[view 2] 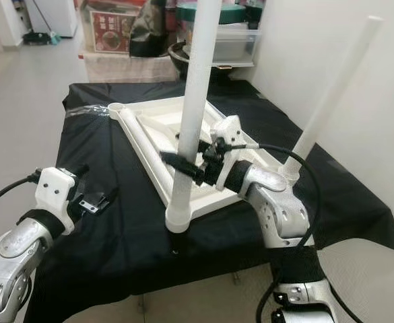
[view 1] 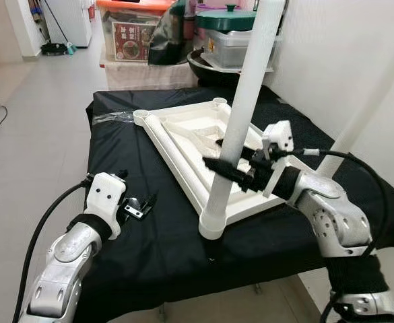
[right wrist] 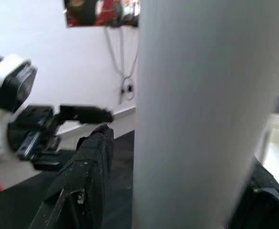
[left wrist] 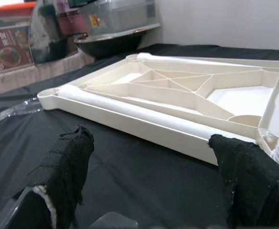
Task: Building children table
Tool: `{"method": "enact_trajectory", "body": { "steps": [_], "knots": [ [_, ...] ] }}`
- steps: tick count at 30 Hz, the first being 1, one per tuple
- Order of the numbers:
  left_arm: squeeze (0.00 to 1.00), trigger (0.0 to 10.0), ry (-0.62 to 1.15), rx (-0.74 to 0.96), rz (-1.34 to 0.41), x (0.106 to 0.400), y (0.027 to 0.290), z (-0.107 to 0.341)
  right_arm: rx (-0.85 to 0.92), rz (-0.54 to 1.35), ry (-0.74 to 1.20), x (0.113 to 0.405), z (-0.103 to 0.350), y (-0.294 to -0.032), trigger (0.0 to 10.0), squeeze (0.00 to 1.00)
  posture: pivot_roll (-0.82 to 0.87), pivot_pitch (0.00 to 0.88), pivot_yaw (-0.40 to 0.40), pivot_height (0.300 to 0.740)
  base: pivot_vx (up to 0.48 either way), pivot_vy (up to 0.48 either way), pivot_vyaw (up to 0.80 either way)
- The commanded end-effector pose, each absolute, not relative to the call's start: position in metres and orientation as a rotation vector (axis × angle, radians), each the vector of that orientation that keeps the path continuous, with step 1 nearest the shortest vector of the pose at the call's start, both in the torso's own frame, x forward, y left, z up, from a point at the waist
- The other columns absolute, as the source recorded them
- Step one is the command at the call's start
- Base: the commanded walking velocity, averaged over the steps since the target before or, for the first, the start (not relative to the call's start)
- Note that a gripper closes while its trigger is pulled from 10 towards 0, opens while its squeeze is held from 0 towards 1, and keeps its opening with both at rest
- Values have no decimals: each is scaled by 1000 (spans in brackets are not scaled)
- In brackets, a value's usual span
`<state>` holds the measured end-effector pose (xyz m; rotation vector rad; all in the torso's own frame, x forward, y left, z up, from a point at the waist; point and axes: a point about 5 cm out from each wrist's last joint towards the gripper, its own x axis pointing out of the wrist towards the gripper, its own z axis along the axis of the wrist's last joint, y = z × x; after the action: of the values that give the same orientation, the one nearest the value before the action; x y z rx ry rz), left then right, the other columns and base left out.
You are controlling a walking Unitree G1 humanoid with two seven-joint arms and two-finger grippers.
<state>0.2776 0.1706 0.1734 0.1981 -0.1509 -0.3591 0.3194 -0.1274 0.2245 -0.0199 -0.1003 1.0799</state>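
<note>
A white children's table top (view 1: 198, 126) lies upside down on a black-draped table (view 1: 149, 242). One white leg (view 1: 242, 101) stands upright in its near corner socket (view 1: 212, 227). My right gripper (view 1: 225, 164) is open around this leg a little above the socket, and in the right wrist view the leg (right wrist: 196, 114) sits between the black fingers (right wrist: 89, 167). A second leg (view 2: 331, 94) stands in the right corner. A loose leg (view 1: 173, 153) lies along the top's left rail. My left gripper (view 1: 140, 206) hovers open above the cloth, left of the top and holding nothing.
Storage boxes (view 1: 133, 30), a green-lidded pot (view 1: 227, 19) and a dark wok (view 1: 210, 64) crowd the far end behind the table. A white wall (view 1: 345, 60) runs close along the right side. Open tiled floor (view 1: 35, 114) lies to the left.
</note>
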Motion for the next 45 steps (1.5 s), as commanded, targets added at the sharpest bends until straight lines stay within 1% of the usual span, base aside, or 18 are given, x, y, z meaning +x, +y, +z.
{"method": "enact_trajectory", "body": {
  "steps": [1, 3, 4, 7, 9, 11, 18, 19, 23, 24, 27, 28, 29, 30, 32, 38, 44, 45],
  "knots": [
    [0, 10000, -153, 198, -360, 278, 168, 172, -27, 1145, -82, 317, 218, -118, 10000, 0, 84, 0, -134, 740, 0, 0, 0],
    [0, 10000, -157, 198, -360, 279, 168, 173, -52, 1114, -67, 323, 212, -115, 9059, 0, 92, 0, -139, 740, 0, 0, 0],
    [0, 10000, -160, 200, -357, 278, 168, 174, -115, 1018, -36, 334, 204, -115, 0, 0, 103, 0, -145, 740, 0, 0, 0],
    [0, 10000, -158, 205, -351, 277, 170, 173, -132, 827, 17, 350, 198, -123, 0, 0, 101, 0, -147, 740, 0, 0, 0],
    [0, 10000, -152, 209, -344, 275, 173, 172, -64, 110, 146, 374, 185, -169, 0, 0, 98, 0, -147, 740, 0, 0, 0],
    [0, 10000, -152, 208, -345, 275, 173, 172, 10, -147, 191, 368, 178, -192, 0, 0, 98, 0, -147, 740, 0, 0, 0],
    [0, 10000, -156, 209, -348, 276, 173, 174, 17, -105, 196, 316, 159, -159, 0, 0, 102, 0, -131, 740, 0, 0, 0],
    [0, 10000, -155, 210, -348, 276, 174, 174, 25, -47, 184, 314, 161, -148, 10000, 0, 99, 0, -128, 740, 0, 0, 0],
    [0, 10000, -152, 216, -353, 277, 175, 174, 49, 67, 94, 315, 170, -130, 10000, 0, 90, 0, -119, 740, 0, 0, 0],
    [0, 10000, -152, 217, -355, 277, 175, 174, 62, 90, 72, 318, 174, -127, 10000, 1000, 89, 0, -118, 740, 0, 0, 0],
    [0, 10000, -153, 217, -356, 278, 174, 174, 75, 118, 56, 323, 181, -124, 10000, 1000, 91, 0, -121, 740, 0, 0, 0],
    [0, 10000, -154, 216, -356, 278, 174, 174, 69, 138, 39, 326, 186, -124, 10000, 835, 89, 0, -121, 740, 0, 0, 0],
    [0, 10000, -154, 216, -356, 278, 174, 174, 69, 138, 39, 326, 186, -124, 10000, 835, 89, 0, -121, 740, 0, 0, 0],
    [0, 10000, -154, 215, -355, 278, 174, 174, 104, 211, 24, 329, 192, -121, 10000, 0, 88, 0, -121, 740, 0, 0, 0],
    [0, 10000, -154, 215, -355, 278, 174, 174, 104, 211, 24, 329, 192, -121, 10000, 0, 88, 0, -121, 740, 0, 0, 0],
    [0, 10000, -154, 210, -355, 278, 172, 173, 143, 918, -32, 300, 210, -111, 10000, 0, 93, 0, -131, 740, 0, 0, 0],
    [0, 10000, -158, 211, -352, 278, 172, 174, 59, 1011, 19, 307, 199, -102, 10000, 0, 104, 0, -142, 740, 0, 0, 0],
    [0, 10000, -159, 211, -349, 278, 172, 174, 37, 989, 29, 316, 195, -99, 7569, 0, 105, 0, -144, 740, 0, 0, 0]
  ]
}}
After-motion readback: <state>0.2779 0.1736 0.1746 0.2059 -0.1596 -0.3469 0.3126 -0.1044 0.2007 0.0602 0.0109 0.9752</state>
